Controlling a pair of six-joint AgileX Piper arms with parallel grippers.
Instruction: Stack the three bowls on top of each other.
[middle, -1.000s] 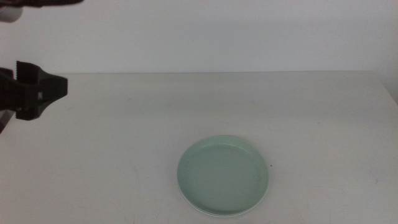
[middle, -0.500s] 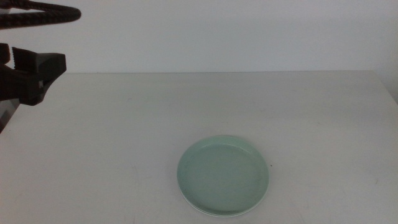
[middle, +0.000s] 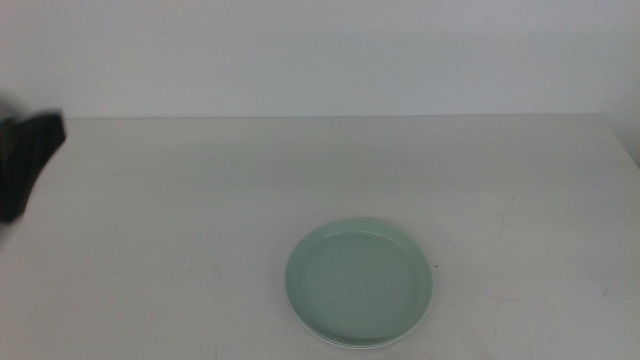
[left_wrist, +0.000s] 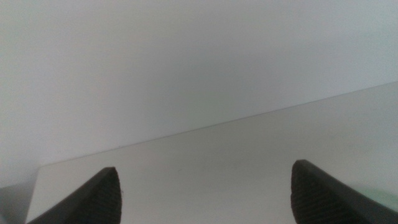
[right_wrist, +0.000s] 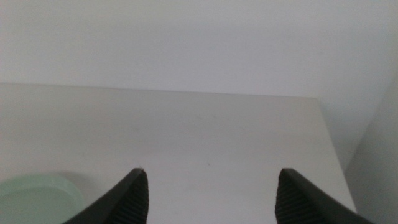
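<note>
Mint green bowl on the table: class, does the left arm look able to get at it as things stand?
Probably yes: the mint green bowl lies uncovered on bare table, and the left gripper, jaws open, has nothing between them.

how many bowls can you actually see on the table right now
1 clearly: the mint green bowl near the table's front, right of centre. A thin pale rim shows under its front edge, so other bowls may be stacked beneath it, hidden. The left gripper and right gripper hold nothing.

Overhead middle camera, two low wrist cameras, shared table (middle: 200, 200).
</note>
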